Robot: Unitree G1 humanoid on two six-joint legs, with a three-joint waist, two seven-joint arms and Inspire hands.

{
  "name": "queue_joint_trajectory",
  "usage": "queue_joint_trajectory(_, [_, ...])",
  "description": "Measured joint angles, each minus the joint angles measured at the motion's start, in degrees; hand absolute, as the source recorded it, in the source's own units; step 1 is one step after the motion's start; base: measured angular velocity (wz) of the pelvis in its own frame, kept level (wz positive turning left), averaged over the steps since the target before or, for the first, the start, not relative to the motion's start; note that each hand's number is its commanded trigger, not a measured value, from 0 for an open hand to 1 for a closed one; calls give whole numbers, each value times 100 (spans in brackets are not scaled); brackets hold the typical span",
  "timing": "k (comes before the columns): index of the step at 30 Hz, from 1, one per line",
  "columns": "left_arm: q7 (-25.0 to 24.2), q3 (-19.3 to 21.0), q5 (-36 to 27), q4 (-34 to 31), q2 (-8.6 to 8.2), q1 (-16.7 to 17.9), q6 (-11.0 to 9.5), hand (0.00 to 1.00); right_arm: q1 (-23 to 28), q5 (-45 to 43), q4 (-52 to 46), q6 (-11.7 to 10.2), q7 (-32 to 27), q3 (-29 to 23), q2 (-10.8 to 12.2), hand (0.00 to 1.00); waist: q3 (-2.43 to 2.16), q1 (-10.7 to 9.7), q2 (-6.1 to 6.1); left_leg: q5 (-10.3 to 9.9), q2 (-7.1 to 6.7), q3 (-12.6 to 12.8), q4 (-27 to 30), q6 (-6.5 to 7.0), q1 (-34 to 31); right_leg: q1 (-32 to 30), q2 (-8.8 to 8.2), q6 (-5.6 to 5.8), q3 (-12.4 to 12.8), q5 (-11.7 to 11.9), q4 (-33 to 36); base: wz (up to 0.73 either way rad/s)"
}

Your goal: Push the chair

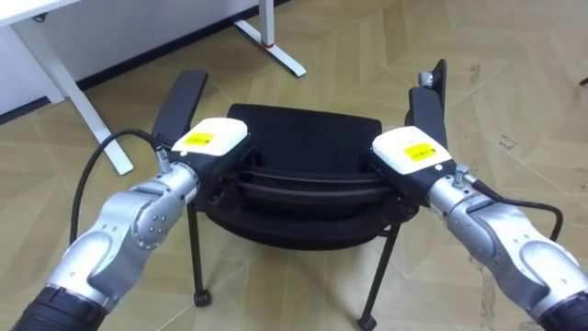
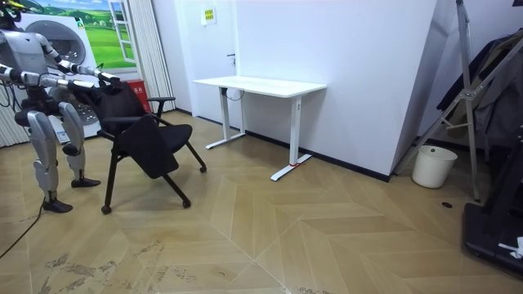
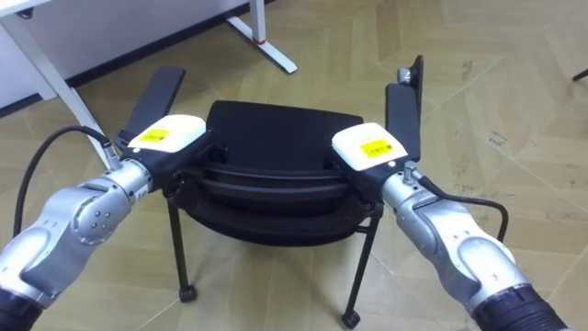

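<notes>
1. Hands are laid on the top edge of the black chair [image 1: 308, 138], one at each end of the backrest.
2. Left hand [image 1: 213, 138]: it is pressed to the backrest's left end, just inside the left armrest [image 1: 179, 103]. Only its white back is seen, so whether it is closed on the edge cannot be told.
3. Right hand [image 1: 413, 149]: it is matched at the backrest's right end, just beside the right armrest [image 1: 427, 108]. Its front is hidden against the chair as well, and its hold cannot be told either.
4. Both forearms are stretched forward and angled inward, so that the backrest is framed between them.
5. The chair is stood on the wooden parquet floor [image 1: 514, 74], directly in front of the robot. Its back is turned to the robot and its seat is faced away. Small casters [image 1: 200, 298] are seen at the bottom of its thin black legs.
6. From the room view, the robot is seen upright at the room view's left, close behind the chair, with arms held out at chest height. The chair's folded-down writing tablet is seen tilted there.
7. A white desk [image 2: 260, 84] is stood against the white wall, well apart from the chair, on the side its seat faces.
8. A white bucket [image 2: 433, 166] is set by the wall, far off at the room view's right.
</notes>
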Motion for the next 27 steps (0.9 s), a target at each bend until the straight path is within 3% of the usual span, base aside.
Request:
queue_joint_trajectory(23, [11,-26,-67,23,66,-2,-99,100,51,-84,209,-301,-469,16,-59,100,18,-125,-28,0,5,76,-11,0,47,75,-7,0,-6,0,10,2])
queue_joint_trajectory(25, [21,-51,-80,43,64,9,-107,100,91,-84,215,-302,-493,16,-59,100,25,-108,-22,0,17,68,-17,0,114,91,-7,-1,-10,-1,71,-4])
queue_joint_trajectory(27, [46,-80,-74,118,47,12,-157,100,92,-83,337,-390,-510,15,-51,100,68,-108,-22,0,50,-23,19,0,211,-34,-35,-87,-29,-91,479,0])
